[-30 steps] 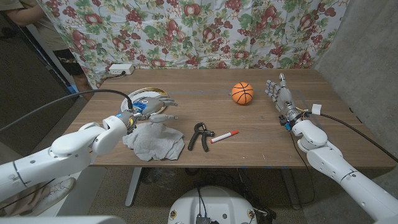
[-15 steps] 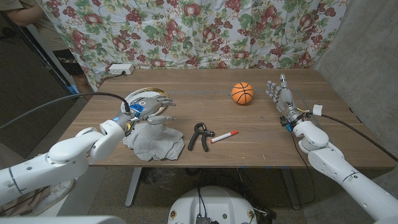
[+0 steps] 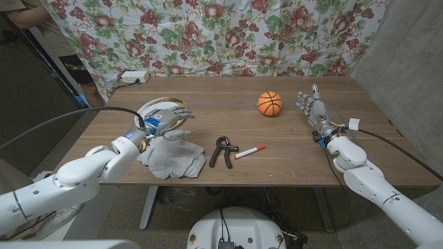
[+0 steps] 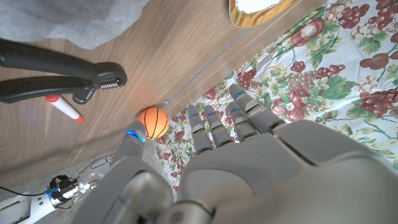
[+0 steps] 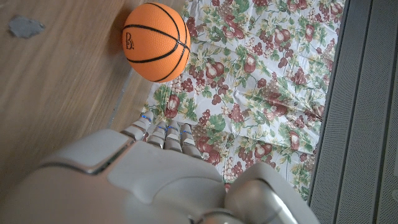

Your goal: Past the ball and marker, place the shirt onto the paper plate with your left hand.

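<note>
The grey shirt (image 3: 172, 158) lies crumpled near the table's front left; its edge also appears in the left wrist view (image 4: 62, 18). Just behind it sits the gold-rimmed paper plate (image 3: 154, 108) (image 4: 258, 6). My left hand (image 3: 168, 121) (image 4: 249, 162) hovers over the shirt's far edge, at the plate's near rim, with its fingers spread and holding nothing. The orange ball (image 3: 270, 104) (image 4: 153, 122) (image 5: 155, 40) stands mid-right. The red-capped white marker (image 3: 250, 151) (image 4: 65, 109) lies near the middle front. My right hand (image 3: 311, 107) (image 5: 143, 180) stands upright to the right of the ball, fingers apart and empty.
A black hand-grip exerciser (image 3: 223, 151) (image 4: 56, 71) lies between the shirt and the marker. A white box (image 3: 133, 76) with a cable sits at the table's back left. A floral curtain (image 3: 228, 34) hangs behind the table, and a person (image 3: 34, 17) stands at the far left.
My left forearm has shifted slightly, while the hand stays over the shirt's far edge. The right hand and the objects have not moved.
</note>
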You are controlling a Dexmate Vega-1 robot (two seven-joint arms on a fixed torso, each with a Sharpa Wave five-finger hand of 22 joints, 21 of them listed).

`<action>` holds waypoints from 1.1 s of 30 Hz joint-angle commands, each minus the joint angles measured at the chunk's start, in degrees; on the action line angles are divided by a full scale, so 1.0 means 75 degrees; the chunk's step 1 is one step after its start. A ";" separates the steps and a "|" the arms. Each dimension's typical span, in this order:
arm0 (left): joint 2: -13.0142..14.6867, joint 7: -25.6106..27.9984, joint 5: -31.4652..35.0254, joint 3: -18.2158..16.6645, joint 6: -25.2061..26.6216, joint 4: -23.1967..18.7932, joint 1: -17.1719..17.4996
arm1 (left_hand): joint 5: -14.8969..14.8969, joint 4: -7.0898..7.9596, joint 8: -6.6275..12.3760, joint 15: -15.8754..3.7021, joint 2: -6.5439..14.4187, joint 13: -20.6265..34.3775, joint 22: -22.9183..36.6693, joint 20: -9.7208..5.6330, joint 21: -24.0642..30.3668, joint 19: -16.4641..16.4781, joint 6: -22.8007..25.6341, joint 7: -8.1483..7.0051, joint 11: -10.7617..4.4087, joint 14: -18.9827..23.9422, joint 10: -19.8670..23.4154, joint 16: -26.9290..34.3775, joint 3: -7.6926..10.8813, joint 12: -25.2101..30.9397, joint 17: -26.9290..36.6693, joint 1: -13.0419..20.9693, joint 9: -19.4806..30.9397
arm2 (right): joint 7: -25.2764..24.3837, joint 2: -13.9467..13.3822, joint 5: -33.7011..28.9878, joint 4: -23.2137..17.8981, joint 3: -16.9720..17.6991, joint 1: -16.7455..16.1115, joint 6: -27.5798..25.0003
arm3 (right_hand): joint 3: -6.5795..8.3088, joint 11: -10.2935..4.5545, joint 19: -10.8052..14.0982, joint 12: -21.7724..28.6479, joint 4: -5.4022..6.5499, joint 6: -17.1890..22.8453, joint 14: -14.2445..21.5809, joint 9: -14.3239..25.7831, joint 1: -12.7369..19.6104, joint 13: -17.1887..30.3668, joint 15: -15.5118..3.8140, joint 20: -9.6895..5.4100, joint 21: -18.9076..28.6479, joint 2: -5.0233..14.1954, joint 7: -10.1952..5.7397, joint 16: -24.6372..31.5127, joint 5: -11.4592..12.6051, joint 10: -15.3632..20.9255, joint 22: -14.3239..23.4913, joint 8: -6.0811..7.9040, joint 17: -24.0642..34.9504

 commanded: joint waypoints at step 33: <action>0.0439 -0.0215 0.0332 -0.0068 0.0013 0.0225 0.0357 | 0.0400 0.0073 -0.0167 -0.1333 -0.0105 0.0036 0.0078 -0.0651 -0.0182 -0.0685 -0.0714 -0.0004 -0.0158 -0.0916 -0.1042 -0.0121 -0.0132 -0.0141 0.0060 0.0002 0.0041 | 0.0194 0.0118 -0.0041 0.0295 -0.0158 0.0263 0.0069 | -0.0067 -0.0054 -0.0008 0.0037 0.0014 0.0056 -0.0033 0.0039 -0.0036 0.0038 -0.0060 -0.0017 -0.0032 0.0079 0.0002 0.0024 0.0053 -0.0003 0.0010 0.0035 0.0014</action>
